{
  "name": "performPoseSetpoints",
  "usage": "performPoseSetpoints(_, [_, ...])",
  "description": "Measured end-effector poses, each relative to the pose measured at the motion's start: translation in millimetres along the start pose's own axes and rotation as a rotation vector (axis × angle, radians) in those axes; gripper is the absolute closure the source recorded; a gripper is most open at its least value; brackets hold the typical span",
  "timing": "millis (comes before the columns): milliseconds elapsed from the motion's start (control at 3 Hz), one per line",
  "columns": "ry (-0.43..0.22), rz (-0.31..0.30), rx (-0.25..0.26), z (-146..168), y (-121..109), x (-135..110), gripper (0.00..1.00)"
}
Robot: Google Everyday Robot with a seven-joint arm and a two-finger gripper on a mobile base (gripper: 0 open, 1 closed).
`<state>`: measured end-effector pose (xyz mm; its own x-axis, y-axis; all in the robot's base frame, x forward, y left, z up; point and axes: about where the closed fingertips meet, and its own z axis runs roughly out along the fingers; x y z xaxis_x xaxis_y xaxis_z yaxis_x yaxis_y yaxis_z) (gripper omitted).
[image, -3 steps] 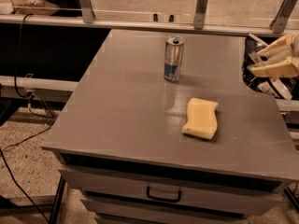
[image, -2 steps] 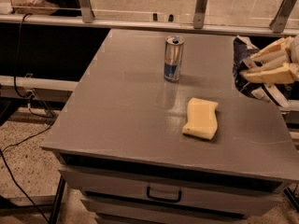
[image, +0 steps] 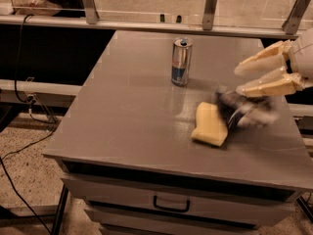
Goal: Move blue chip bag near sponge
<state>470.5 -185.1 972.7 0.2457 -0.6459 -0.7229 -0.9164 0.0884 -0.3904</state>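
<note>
The pale yellow sponge [image: 209, 124] lies flat on the grey table [image: 132, 106], right of centre near the front. The dark-blue chip bag [image: 244, 110] is a blurred shape right beside the sponge's right edge, low over the tabletop; I cannot tell if it touches the sponge. My gripper [image: 238, 81] reaches in from the right, just above the bag. Its two pale yellow fingers [image: 261, 61] are spread apart with nothing between them.
A silver-and-blue drink can [image: 181, 61] stands upright at the table's middle back, left of the gripper. A glass partition with metal posts [image: 210, 4] runs behind the table. A drawer handle [image: 171, 204] shows below the front edge. Cables lie on the floor at left.
The gripper has moved left from the table's right edge toward the sponge with the bag. The bag has left the fingers and now sits blurred beside the sponge.
</note>
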Motion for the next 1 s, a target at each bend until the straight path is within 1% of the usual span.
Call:
performPoseSetpoints(333, [-0.001,-0.002,-0.003,1.6,0.1,-1.4,0.0])
performPoseSetpoints(667, [-0.001,-0.003,-0.003,1.6,0.1,-1.5,0.0])
performPoseSetpoints(1000, [0.02,0.123,0.035,-12.6,-2.7,19.8,0.0])
